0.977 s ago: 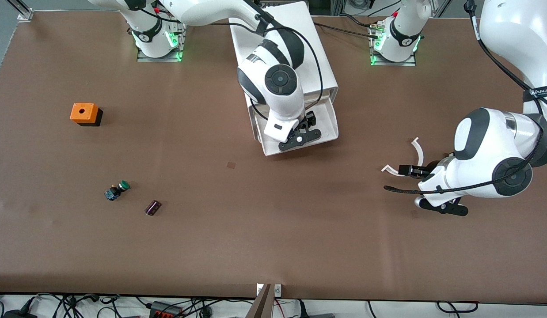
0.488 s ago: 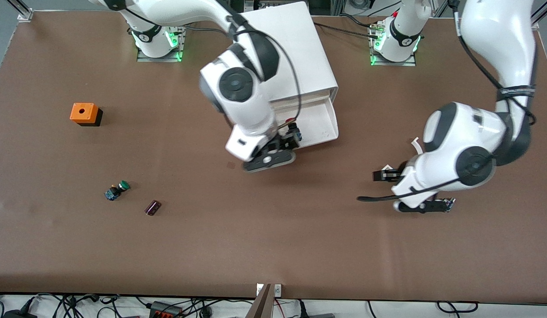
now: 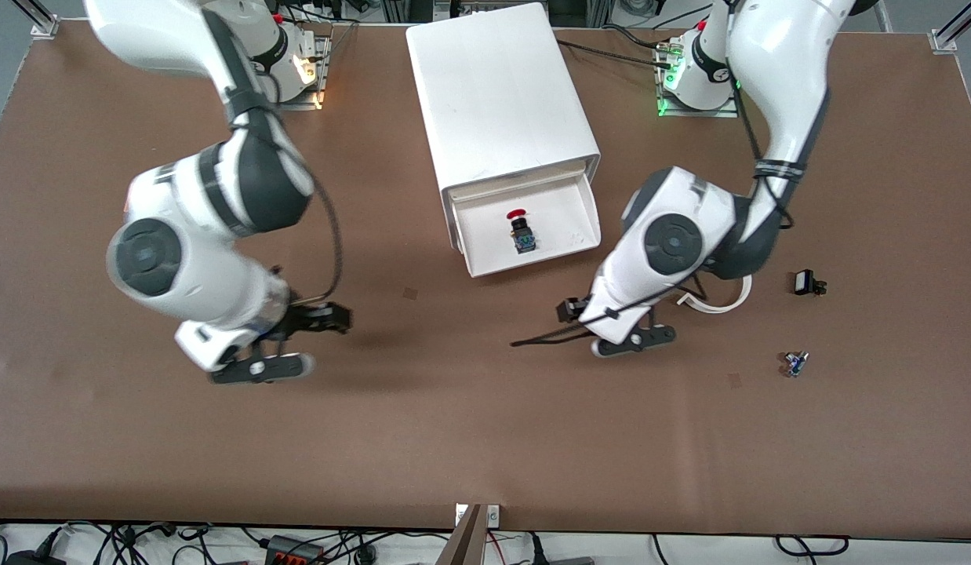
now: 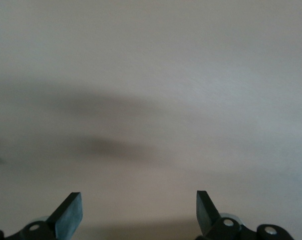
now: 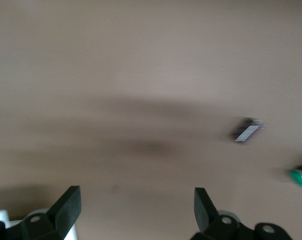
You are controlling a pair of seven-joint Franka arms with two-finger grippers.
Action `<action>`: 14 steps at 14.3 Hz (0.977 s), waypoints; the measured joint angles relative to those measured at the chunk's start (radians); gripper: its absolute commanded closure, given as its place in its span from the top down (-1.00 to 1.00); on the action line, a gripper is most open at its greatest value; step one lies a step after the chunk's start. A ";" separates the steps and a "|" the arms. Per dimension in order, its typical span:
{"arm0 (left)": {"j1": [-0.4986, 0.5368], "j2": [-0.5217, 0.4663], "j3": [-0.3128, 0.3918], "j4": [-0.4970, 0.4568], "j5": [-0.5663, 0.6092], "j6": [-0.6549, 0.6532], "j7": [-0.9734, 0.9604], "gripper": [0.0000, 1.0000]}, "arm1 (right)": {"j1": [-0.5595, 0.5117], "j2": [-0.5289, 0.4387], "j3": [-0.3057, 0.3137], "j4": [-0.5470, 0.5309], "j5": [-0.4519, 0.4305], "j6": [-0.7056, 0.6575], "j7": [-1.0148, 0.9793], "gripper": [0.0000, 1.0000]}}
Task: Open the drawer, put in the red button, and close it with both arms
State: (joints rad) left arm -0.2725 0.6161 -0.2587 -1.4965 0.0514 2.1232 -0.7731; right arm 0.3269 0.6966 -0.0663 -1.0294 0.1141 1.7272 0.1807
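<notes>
Drawer [image 3: 532, 227] pulled open at the desk's robot edge with the red button [image 3: 521, 231] lying inside, only the closing left, both claws spread apart and empty: left gripper [image 3: 577, 311] and right gripper [image 3: 322, 320] over bare mid-desk, flanking the drawer.

Bare table [image 3: 485, 408] before the open drawer [image 3: 586, 205], arms flanking the approach.

A small black part [image 3: 805, 282] and a tiny blue piece [image 3: 794, 363] lie on the brown table [image 3: 485, 439], near the edge at the left arm's end. A curved white strip [image 3: 721, 302] lies close by.
</notes>
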 measured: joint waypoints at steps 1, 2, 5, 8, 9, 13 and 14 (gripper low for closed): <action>-0.021 0.001 0.000 -0.021 0.000 0.026 -0.024 1.00 | -0.029 0.000 0.000 0.000 -0.011 -0.005 -0.008 1.00; -0.036 0.001 0.000 -0.035 0.000 0.039 -0.039 1.00 | -0.051 -0.003 -0.001 0.000 -0.017 -0.012 -0.013 1.00; -0.064 0.000 -0.003 -0.061 0.000 0.044 -0.046 1.00 | -0.086 -0.030 -0.001 0.001 -0.037 -0.067 -0.047 1.00; -0.068 -0.013 -0.045 -0.113 0.000 0.043 -0.049 1.00 | -0.130 -0.084 -0.003 0.002 -0.041 -0.110 -0.078 1.00; -0.068 -0.022 -0.062 -0.135 0.000 0.041 -0.062 1.00 | -0.147 -0.103 -0.003 0.002 -0.041 -0.128 -0.081 1.00; -0.069 -0.063 -0.112 -0.188 0.000 -0.026 -0.099 1.00 | -0.227 -0.142 -0.006 0.001 -0.042 -0.165 -0.095 1.00; -0.069 -0.068 -0.123 -0.193 0.000 -0.047 -0.101 1.00 | -0.254 -0.143 -0.006 0.001 -0.042 -0.170 -0.126 1.00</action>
State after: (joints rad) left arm -0.3411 0.5486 -0.3819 -1.6894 0.0514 2.0757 -0.8741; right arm 0.0727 0.5531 -0.0725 -1.0282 0.0725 1.5567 0.0548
